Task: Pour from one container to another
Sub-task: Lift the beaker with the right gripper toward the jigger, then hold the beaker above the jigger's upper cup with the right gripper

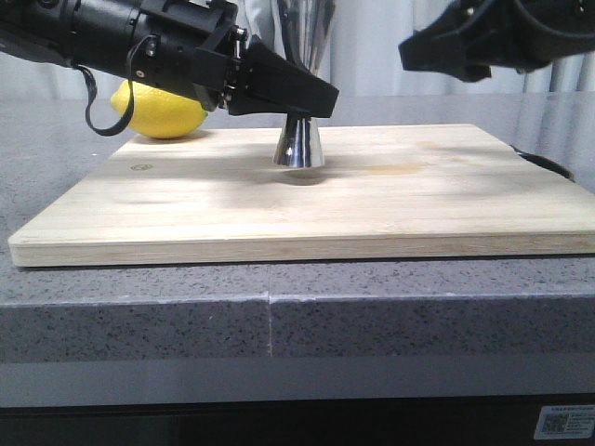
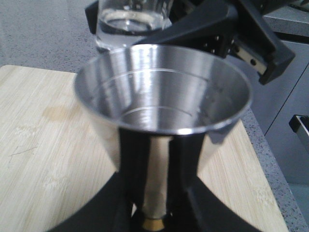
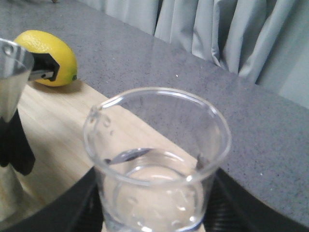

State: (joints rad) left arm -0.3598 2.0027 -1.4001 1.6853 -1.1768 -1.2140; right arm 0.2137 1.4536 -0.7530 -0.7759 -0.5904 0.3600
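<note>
The steel jigger (image 1: 298,147) stands upright on the wooden board (image 1: 418,200). My left gripper (image 1: 311,98) is shut on its narrow waist. In the left wrist view the jigger's open top cup (image 2: 164,92) looks empty, the gold band (image 2: 153,223) shows below it, and my left gripper (image 2: 157,193) flanks the stem. The clear glass beaker (image 3: 157,159) holds clear liquid, upright, with my right gripper (image 3: 157,215) shut on it. That beaker (image 2: 133,21) hangs just beyond the jigger's rim. In the front view my right gripper (image 1: 446,46) is raised to the right of the jigger, and the beaker is hidden there.
A yellow lemon (image 1: 163,111) lies on the board's far left corner, under my left arm. A dark object (image 1: 548,165) shows at the board's right edge. Curtains hang behind the counter.
</note>
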